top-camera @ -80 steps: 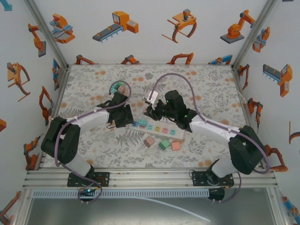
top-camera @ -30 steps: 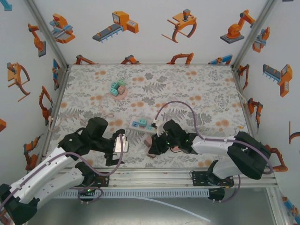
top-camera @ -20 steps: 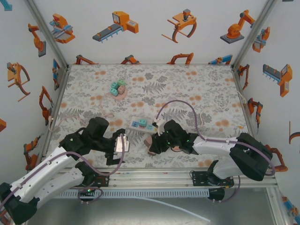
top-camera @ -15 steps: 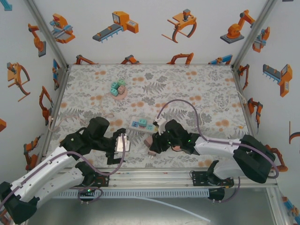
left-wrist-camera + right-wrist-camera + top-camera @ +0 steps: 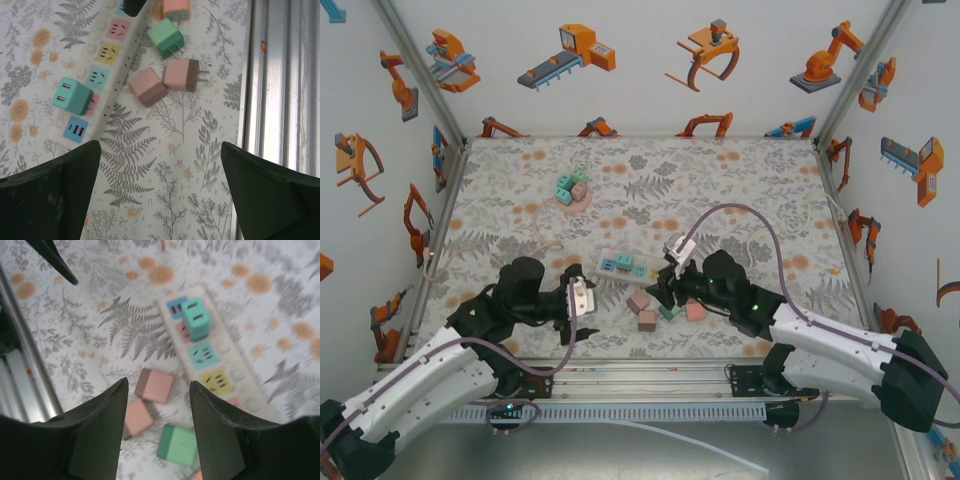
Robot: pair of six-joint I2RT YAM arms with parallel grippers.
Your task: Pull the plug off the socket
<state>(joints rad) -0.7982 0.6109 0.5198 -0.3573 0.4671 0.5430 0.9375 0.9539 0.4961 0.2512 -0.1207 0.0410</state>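
- The flowered counter (image 5: 740,190) is carrying everything here, with the action sitting in its near half.
- The left arm (image 5: 430,365) is reaching in from the near left corner, and the right arm (image 5: 830,335) is stretching in from the near right.
- The socket (image 5: 632,268) is lying flat on the counter between the two pincers, running at a slant, touched by neither.
- The left pincer (image 5: 160,150) is hovering released, its fingers (image 5: 60,190) spread wide and gripping nothing. The blue end of the socket is showing just beyond them.
- The right pincer (image 5: 157,385) is hanging above the counter with its fingers (image 5: 100,430) parted. Nothing is in their grip, and the plugs in the gap are lying on the cloth below.
- A small pile of blocks (image 5: 573,189) is resting well apart, toward the far left.
- A teal plug (image 5: 72,96) is sitting upright in the socket, in the outlet next to the blue end one.
- Loose plugs (image 5: 647,320) are lying on the counter just beside the socket's near edge. Two are pink and brown, one is pink, and there is a green plug (image 5: 165,38) with its prongs showing.
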